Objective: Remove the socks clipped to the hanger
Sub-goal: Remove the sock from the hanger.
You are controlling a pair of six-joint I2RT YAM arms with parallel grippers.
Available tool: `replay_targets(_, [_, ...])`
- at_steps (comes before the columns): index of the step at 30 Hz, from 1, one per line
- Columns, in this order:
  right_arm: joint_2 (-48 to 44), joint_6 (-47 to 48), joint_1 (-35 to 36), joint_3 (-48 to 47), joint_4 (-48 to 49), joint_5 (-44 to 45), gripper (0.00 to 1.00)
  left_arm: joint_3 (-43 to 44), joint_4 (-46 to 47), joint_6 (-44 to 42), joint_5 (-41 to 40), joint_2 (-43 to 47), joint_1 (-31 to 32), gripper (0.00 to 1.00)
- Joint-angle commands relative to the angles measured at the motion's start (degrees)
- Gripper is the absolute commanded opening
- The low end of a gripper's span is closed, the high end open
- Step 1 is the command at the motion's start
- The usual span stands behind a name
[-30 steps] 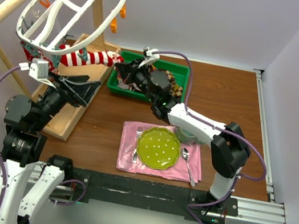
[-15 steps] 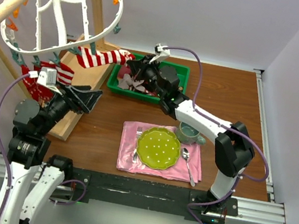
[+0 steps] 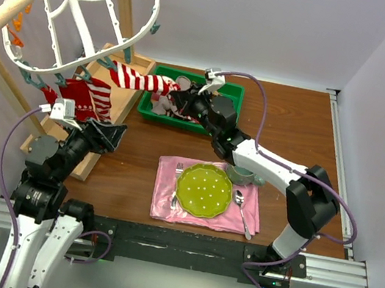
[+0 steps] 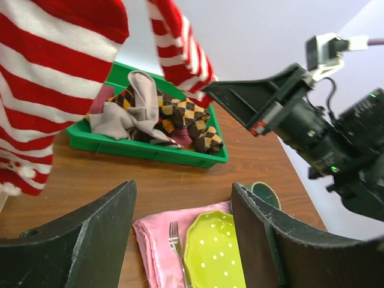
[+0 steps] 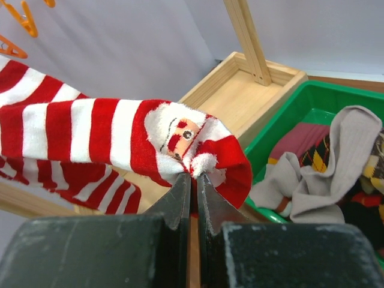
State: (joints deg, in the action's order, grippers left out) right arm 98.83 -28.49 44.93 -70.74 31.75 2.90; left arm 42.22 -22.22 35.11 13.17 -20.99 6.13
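The white oval hanger (image 3: 156, 12) hangs from the wooden pole at the back left, with orange and teal clips on its rim. A red-and-white striped sock (image 3: 140, 80) stretches taut from a lower clip to my right gripper (image 3: 176, 98). That gripper is shut on the sock's Santa-face toe (image 5: 180, 135), its jaws pressed together (image 5: 193, 175). A second striped sock (image 3: 87, 96) hangs from the hanger and fills the upper left of the left wrist view (image 4: 36, 90). My left gripper (image 3: 109, 131) is open and empty below the hanger (image 4: 183, 189).
A green bin (image 3: 235, 90) behind the right gripper holds grey (image 4: 135, 111), argyle (image 4: 192, 120) and maroon socks. The wooden rack base (image 3: 83, 161) sits at left. A pink napkin (image 3: 162, 209) carries a green plate (image 3: 204, 189), fork and spoon; a cup (image 3: 241, 173) stands beside it.
My right gripper has moved right and forward with the striped sock's toe, stretching the sock. The hanger has swung and turned on the pole. My left arm has drawn back and lowered.
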Motion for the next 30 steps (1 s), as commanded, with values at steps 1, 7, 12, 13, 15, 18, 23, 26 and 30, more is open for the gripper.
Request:
replay_targets(1, [-4.8, -0.2, -0.3, 2.6, 2.6, 2.8, 0.0, -1.2, 0.2, -0.1, -2.4, 1.0, 0.2, 0.69])
replay_targets(7, [-6.1, -0.4, -0.4, 5.3, 3.2, 2.7, 0.0, -2.0, 4.5, 2.3, -2.1, 1.2, 0.2, 0.68])
replay_targets(12, [-5.8, -1.2, -0.3, 6.1, 4.0, 2.4, 0.0, 1.3, 8.5, 4.7, -8.8, -1.3, 0.2, 0.71])
replay_targets(13, [-5.8, -1.3, -0.4, 6.0, 4.0, 2.3, 0.0, 1.6, 9.6, 5.2, -9.9, -1.9, 0.2, 0.71])
replay_targets(15, [-5.8, -1.4, -0.4, 6.0, 4.0, 2.1, 0.0, 2.1, 12.3, 6.5, -12.0, -3.8, 0.2, 0.72])
replay_targets(18, [-5.9, -1.5, -0.3, 5.6, 3.9, 2.0, 0.0, 2.5, 16.5, 8.0, -13.3, -6.1, 0.2, 0.73])
replay_targets(23, [-6.1, -1.3, -0.3, 5.5, 3.6, 1.9, 0.0, 3.0, 26.0, 9.7, -15.4, -9.6, 0.2, 0.75])
replay_targets(26, [-6.3, -1.3, -0.3, 5.5, 3.5, 1.9, 0.0, 3.5, 29.3, 11.1, -15.6, -12.0, 0.2, 0.75])
replay_targets(30, [-6.5, -1.1, -0.4, 5.4, 3.4, 1.7, 0.0, 3.6, 33.2, 12.3, -14.5, -15.2, 0.2, 0.75])
